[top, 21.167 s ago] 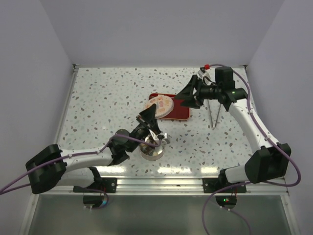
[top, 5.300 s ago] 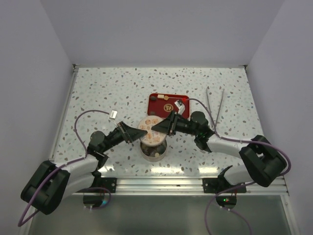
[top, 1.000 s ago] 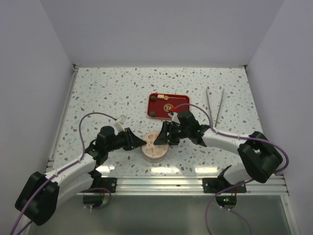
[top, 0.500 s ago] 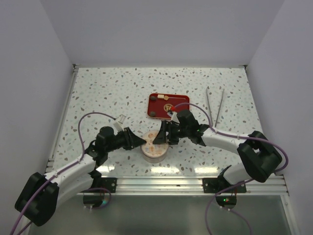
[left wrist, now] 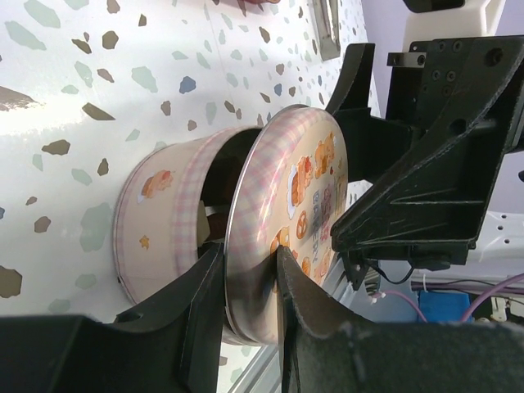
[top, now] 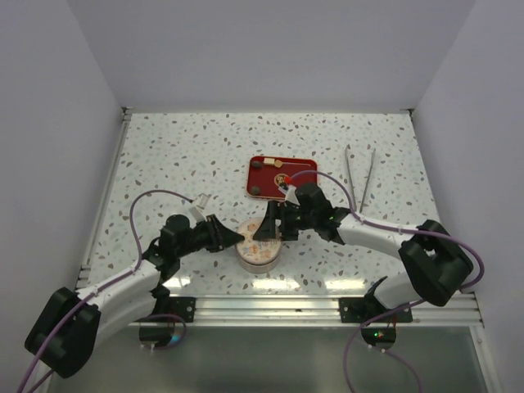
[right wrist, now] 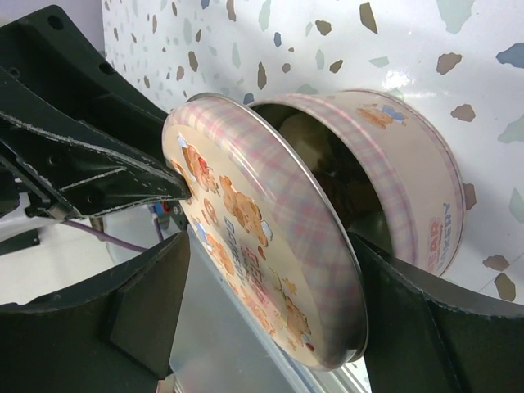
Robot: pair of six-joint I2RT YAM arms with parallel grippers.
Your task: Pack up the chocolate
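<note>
Now: lid tipped over the tin, chocolate waiting behind it

Nearest the arm bases the round tin [top: 257, 255] stands on the speckled table [top: 164, 164]. Its lid [top: 256, 232] is tilted across the mouth, one edge low at the wall and the other lifted so the dark inside shows. What lies in there is too dim to name. The left gripper [left wrist: 248, 255] comes in from the left and is clamped on the lid's rim, one finger on each face. The right gripper [right wrist: 270, 246] faces it from the right with its jaws spread wide, one either side of the lid; I cannot tell whether they touch it. So the lid sits between the two pincers, held, by my judgement, by the left alone.

Beyond the tin, farther from the bases, the red tray [top: 266, 178] lies with its long side running left to right. The chocolate [top: 259, 164] that shows is on it: a few small pieces, dark and cream, toward its left end. The right wrist is just in front of the tray, so that arm is the nearer one. Farther right, tweezers [top: 360, 176] lie well apart
</note>
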